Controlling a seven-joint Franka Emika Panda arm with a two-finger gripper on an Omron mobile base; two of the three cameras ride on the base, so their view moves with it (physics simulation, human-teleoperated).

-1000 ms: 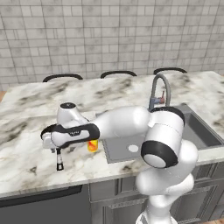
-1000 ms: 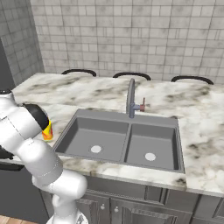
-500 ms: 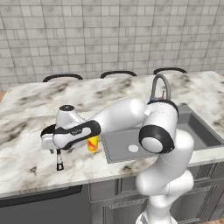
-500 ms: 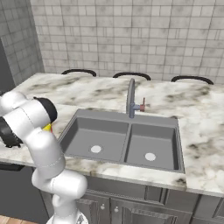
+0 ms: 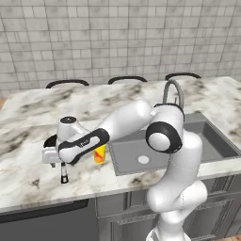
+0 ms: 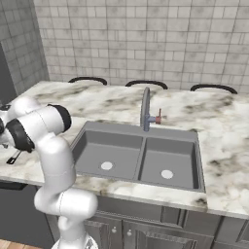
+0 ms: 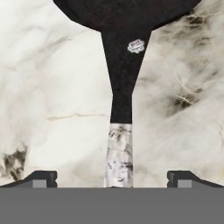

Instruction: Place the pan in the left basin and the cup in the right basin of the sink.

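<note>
hovering over the pan handle, jaws wide, nothing gripped yet

left base view: the arm is stretched low to the left over the marble counter point(image 5: 28, 179), and the gripper point(image 5: 52, 157) is held just above the frying pan point(image 5: 50, 140), of which a dark edge and the handle tip point(image 5: 63, 178) can be seen under the hand. the yellow cup point(image 5: 99, 153) is stood just beside the hand, between it and the sink point(image 5: 207, 136). compared with the pictures from a second ago, the elbow has been swung up and rolled over, while the hand has barely been shifted; pan and cup have not been moved.

right base view: the left basin point(image 6: 90, 153) and the right basin point(image 6: 182, 158) are seen with their pale drains, under the faucet point(image 6: 145, 108), and nothing has been put in either. the cup that was seen past the arm a second ago is now hidden behind the forearm.

hand view: the pan handle point(image 7: 122, 87) is seen running straight down the middle, black near the bowl and pale grey at its tip, centred between the two fingertips point(image 7: 41, 178). the jaws are spread fully and are kept well clear of the handle on both sides, so nothing is held.

judgement: the wrist appears to have been lined up with the handle, and a descent and closing are what the pan step still calls for. both placements remain undone.
</note>
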